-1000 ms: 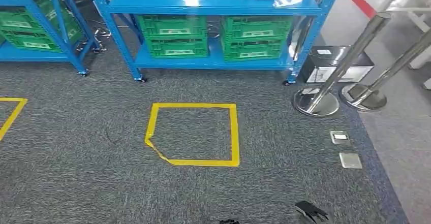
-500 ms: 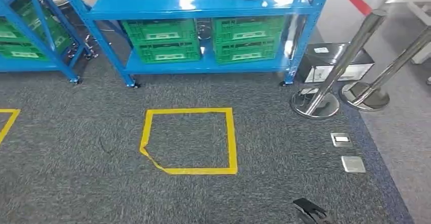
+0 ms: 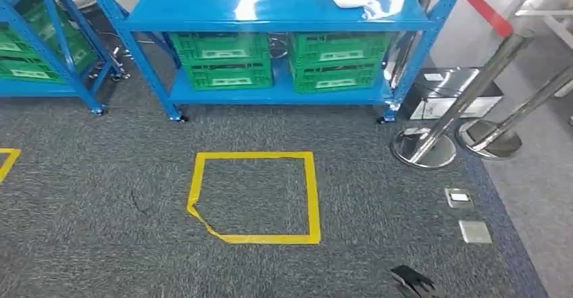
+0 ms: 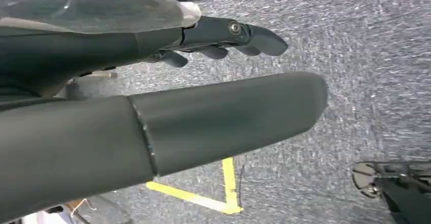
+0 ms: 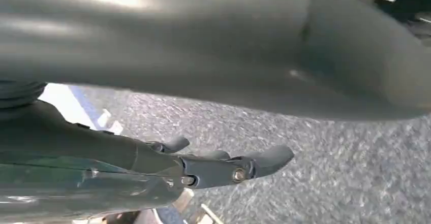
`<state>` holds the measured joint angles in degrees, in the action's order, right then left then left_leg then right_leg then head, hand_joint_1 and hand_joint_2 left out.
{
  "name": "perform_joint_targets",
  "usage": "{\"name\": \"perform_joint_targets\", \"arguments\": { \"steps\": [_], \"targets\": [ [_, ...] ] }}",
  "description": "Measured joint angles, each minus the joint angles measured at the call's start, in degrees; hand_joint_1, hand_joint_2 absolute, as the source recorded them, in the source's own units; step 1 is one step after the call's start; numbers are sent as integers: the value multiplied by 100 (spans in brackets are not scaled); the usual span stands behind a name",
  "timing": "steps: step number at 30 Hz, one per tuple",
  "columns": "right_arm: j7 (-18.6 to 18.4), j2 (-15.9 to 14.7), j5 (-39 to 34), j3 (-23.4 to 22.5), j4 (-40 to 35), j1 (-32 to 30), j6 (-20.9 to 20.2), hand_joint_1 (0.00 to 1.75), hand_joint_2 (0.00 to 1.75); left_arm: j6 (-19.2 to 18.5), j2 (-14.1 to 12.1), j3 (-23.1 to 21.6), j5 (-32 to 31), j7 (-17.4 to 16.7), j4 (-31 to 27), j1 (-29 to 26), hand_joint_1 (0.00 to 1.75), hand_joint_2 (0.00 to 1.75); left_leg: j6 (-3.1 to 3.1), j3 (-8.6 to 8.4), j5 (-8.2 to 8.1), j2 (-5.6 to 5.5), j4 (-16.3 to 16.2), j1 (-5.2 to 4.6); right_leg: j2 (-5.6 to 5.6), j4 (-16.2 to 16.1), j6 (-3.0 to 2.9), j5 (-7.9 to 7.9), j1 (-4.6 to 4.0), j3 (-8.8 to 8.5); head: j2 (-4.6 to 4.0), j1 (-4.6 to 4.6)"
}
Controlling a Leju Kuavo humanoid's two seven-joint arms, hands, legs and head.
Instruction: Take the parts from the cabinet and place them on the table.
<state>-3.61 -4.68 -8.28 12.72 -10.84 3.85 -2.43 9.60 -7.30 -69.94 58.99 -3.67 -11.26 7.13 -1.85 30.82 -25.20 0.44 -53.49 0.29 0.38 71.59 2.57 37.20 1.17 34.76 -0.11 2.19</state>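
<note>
This is a warehouse or factory floor. Blue steel racks [image 3: 277,4] on casters hold green plastic crates [image 3: 226,58]. Yellow tape [image 3: 253,196] marks a square on grey carpet [image 3: 101,244], and chrome barrier posts [image 3: 466,105] with a red belt [image 3: 483,11] stand beside them.

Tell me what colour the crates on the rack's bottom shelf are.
Green crates on a blue rack; the head view shows this best.
</note>
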Motion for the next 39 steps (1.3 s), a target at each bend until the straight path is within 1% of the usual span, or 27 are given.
{"name": "perform_joint_targets", "arguments": {
  "steps": [2, 3, 4, 5, 8, 9, 10, 13, 14, 16, 18, 19, 21, 23, 24, 25, 26, 28, 29, 30, 31, 33, 34, 36, 37, 38, 39],
  "targets": [
    [-2, 0, -28, 2, 0, -7, 0, 0, 0, 0, 18, 0, 0, -2, 0, -10, 0, 0, 54, -146, -108, 34, -22, 29, -71, -955, 21, -746, 25, -275, 0, 46],
    [-2, -2, -28, 2, 0, -3, 0, 0, 0, -4, 20, 0, 0, -2, 0, -12, 0, 0, 92, -192, -160, 53, -39, 29, -202, -1415, 31, -1030, 34, -408, 0, 70],
    [-4, 0, -31, 2, 4, -5, 0, 0, 0, -4, -2, 0, 0, -2, 0, -12, 0, 0, 139, -214, -198, 67, -74, -15, -328, -1491, 40, -951, -26, -421, 0, 96],
    [-2, 0, -53, 2, 4, 19, 0, 0, 0, -4, 0, 0, -4, -2, 0, -6, 0, 0, 158, -193, -212, 83, -104, -18, -276, -1543, -73, -951, -5, -440, 0, 100],
    [2, 0, -120, 4, 4, 20, -2, 0, 0, -7, 2, 0, -17, 0, 0, -3, 0, 0, 219, -235, -232, 221, -68, -12, -149, -1548, -184, -953, -36, -418, 0, 2],
    [0, 0, -120, 4, 4, 16, 0, 0, 0, -7, 2, 0, -17, 0, 0, 3, 0, 0, 250, -229, -274, 225, -81, -6, -119, -1572, -219, -967, -11, -525, 0, 2],
    [-4, 0, -120, 4, 4, 7, 0, 0, 0, -7, 2, 0, -17, 0, 0, 5, 0, 0, 285, -150, -454, 87, -342, 15, -78, -1582, -251, -972, -3, -528, 0, -40],
    [2, 0, -120, 4, 4, 19, 0, 0, 0, -9, -4, 0, -20, 2, 0, 2, 0, 0, 316, 592, -1041, 12, -1795, 18, 38, -1582, -289, -959, -23, -519, 0, -129],
    [2, 0, -120, 4, 4, 16, 0, 0, 0, -9, -2, 0, -20, 0, 0, -3, 0, 0, 307, 769, -1048, 7, -2050, 17, 91, -1582, -295, -952, -30, -528, 0, -136],
    [2, 0, -127, 4, 4, 17, 15, 0, 0, -15, 0, 0, -22, 0, 0, -13, 0, 0, 253, 683, -657, -10, -1650, 11, 211, -1582, -304, -937, -40, -558, 0, -144],
    [4, 0, -131, 4, 4, 20, 35, 0, 0, -15, -7, 0, -35, 0, 0, -3, 0, 0, 158, 247, -53, -139, -566, -1, 334, -1583, -298, -918, -47, -599, 0, -155],
    [4, 4, -131, 4, 4, 21, 44, 0, 0, -15, -37, 0, -35, 2, 0, -5, 0, 0, 107, 116, -29, -344, -247, -7, 371, -1587, -292, -910, -41, -587, 0, -157],
    [2, 4, -142, 4, 2, 30, 61, 0, 0, -20, -39, 0, -42, 0, 0, 6, 0, 0, 123, 90, -39, -301, -168, -18, 466, -1581, -228, -909, -43, -548, 0, -158],
    [-2, 4, -188, 4, 4, 6, 63, 0, 0, -28, -42, 0, -44, 0, 0, 41, 0, 0, 83, 64, -41, -227, -133, -35, 551, -1638, -145, -925, -13, -547, 0, -155],
    [-4, 0, -201, 7, 4, 3, 61, 0, 0, -44, -24, 0, -44, 0, 0, 52, 0, 0, 43, 20, 0, -158, -14, 26, 530, -1622, -116, -897, -40, -570, 0, -153],
    [-4, 2, -201, 9, 4, 3, 59, 0, 0, -50, -22, 0, -44, 0, 0, 47, 0, 0, 23, -27, 12, -119, 34, 19, 279, -1484, -88, -792, -56, -525, 0, -124],
    [-4, 2, -201, 11, 4, 15, 70, 0, 0, -50, -24, -2, -46, 2, 0, 42, 0, 0, -10, -41, 10, -70, 51, 18, 119, -1140, -66, -571, -49, -367, 0, -57],
    [-6, 2, -201, 11, 4, 23, 79, 0, 0, -50, -26, -2, -52, 2, 0, 32, 0, 0, -21, -43, -1, 31, 46, 10, 35, -181, -17, -127, -44, 92, 0, -9],
    [-9, 2, -205, 11, 4, 21, 83, 0, 0, -50, -26, -2, -52, 0, 0, 31, 0, 0, -20, -46, -9, 82, 44, 10, 24, 156, 5, -43, -37, 260, 0, 6],
    [-15, 2, -221, 13, 4, 15, 76, 0, 0, -52, -26, -2, -55, 0, 0, 29, 0, 0, -19, -54, -17, 127, 40, 10, 15, 189, 22, -116, -22, 286, 0, 22],
    [-33, 2, -232, 13, 4, 3, 85, 0, 0, -61, -20, -2, -59, 0, 0, 29, 0, 0, -9, -64, -28, 164, 32, 10, -2, -69, 27, -322, -5, 171, 0, 41],
    [-39, 0, -232, 15, 7, 15, 125, 0, 0, -63, -13, -2, -63, -2, 0, 28, 0, 0, 35, -87, -64, 225, -4, 20, -90, -1053, 29, -847, 2, -299, 0, 72],
    [-42, 2, -232, 15, 6, 21, 160, 0, 0, -63, -15, -2, -76, -2, 0, 28, 0, 0, 75, -93, -90, 235, -29, 13, -154, -1533, 16, -998, 9, -523, 0, 107],
    [-42, 2, -232, 15, 6, 16, 201, 0, 0, -61, -22, -2, -79, -2, 0, 49, 0, 0, 133, -72, -99, 273, -76, -31, -126, -1616, -83, -959, -26, -534, 0, 84],
    [-46, 2, -232, 15, 7, 8, 208, 0, 0, -61, -31, -2, -76, 0, 0, 55, 0, 0, 107, -62, -142, 281, -97, -46, -116, -1641, -97, -970, 5, -540, 0, 31],
    [-50, 2, -232, 15, 7, -4, 208, 0, 0, -61, -39, -2, -77, -2, 0, 55, 0, 0, 2, -71, -119, 276, -93, -47, -114, -1637, -94, -968, -14, -541, 0, -9],
    [-48, 2, -232, 15, 7, -10, 210, 0, 0, -61, -37, -2, -79, -2, 0, 52, 0, 0, -3, -73, -115, 280, -86, -44, -112, -1637, -95, -968, -23, -542, 0, -21]
  ]
}}
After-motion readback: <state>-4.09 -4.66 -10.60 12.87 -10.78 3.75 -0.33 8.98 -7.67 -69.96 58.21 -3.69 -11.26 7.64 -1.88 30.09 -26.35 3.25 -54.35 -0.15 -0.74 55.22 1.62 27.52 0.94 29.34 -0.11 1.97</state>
